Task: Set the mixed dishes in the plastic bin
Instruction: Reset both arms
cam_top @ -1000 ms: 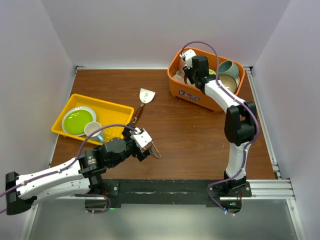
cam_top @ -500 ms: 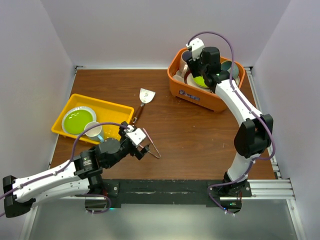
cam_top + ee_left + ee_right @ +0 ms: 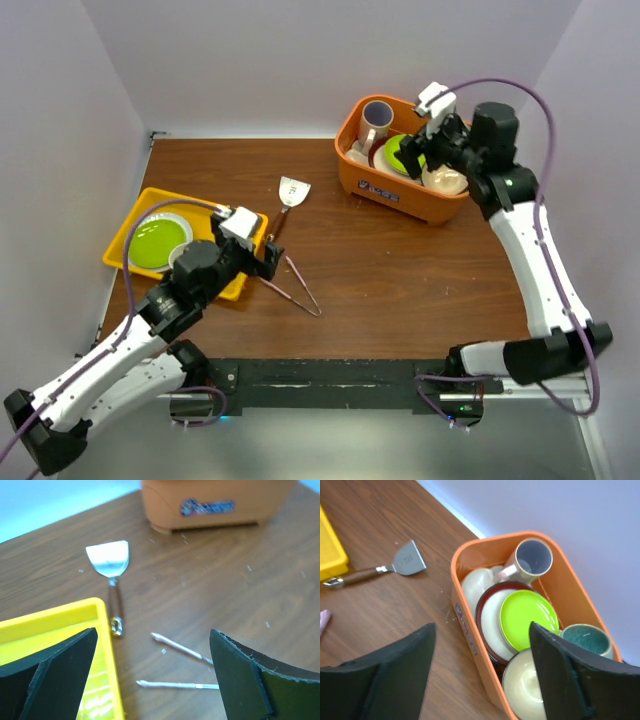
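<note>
Beneath the right gripper (image 3: 482,640), spread apart and empty, the plastic bin (image 3: 495,536) was seen well filled. Left of the left gripper (image 3: 152,650), likewise held apart, the yellow tray (image 3: 50,625) carried the lime-green plate (image 3: 158,240); its rim would best be pinched squarely, the tongs (image 3: 182,649) avoided.

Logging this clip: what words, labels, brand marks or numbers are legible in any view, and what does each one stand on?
Label sticker on the outer wall of the plastic bin: blue print, too blurred to read in any view.
Small stamped mark on the blade of the metal spatula: too small to read.
No other text, number or sign shows; nothing can be quoted.
</note>
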`<action>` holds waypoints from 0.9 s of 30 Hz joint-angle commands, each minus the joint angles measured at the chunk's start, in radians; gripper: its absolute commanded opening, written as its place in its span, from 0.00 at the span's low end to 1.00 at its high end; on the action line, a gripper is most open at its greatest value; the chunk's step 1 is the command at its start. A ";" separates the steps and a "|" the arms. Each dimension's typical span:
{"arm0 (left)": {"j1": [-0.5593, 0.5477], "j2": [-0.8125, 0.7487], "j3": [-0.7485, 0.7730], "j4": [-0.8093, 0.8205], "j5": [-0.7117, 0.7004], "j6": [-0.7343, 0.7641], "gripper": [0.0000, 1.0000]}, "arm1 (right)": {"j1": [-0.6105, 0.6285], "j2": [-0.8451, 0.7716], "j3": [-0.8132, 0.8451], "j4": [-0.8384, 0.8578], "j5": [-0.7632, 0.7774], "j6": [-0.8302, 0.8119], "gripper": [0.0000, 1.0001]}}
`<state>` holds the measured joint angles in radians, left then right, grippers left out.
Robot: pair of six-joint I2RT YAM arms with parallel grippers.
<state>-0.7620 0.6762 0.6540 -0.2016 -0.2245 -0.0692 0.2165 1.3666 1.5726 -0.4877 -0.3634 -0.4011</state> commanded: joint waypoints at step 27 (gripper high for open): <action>0.446 0.132 0.619 -0.321 0.205 -0.207 1.00 | -0.121 -0.356 -0.079 -0.068 0.194 0.478 0.98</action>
<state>-0.3218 0.8215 1.2434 -0.4808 -0.0078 -0.2779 0.0982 1.0267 1.4303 -0.5682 -0.2909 -0.0509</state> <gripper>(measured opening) 0.997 0.983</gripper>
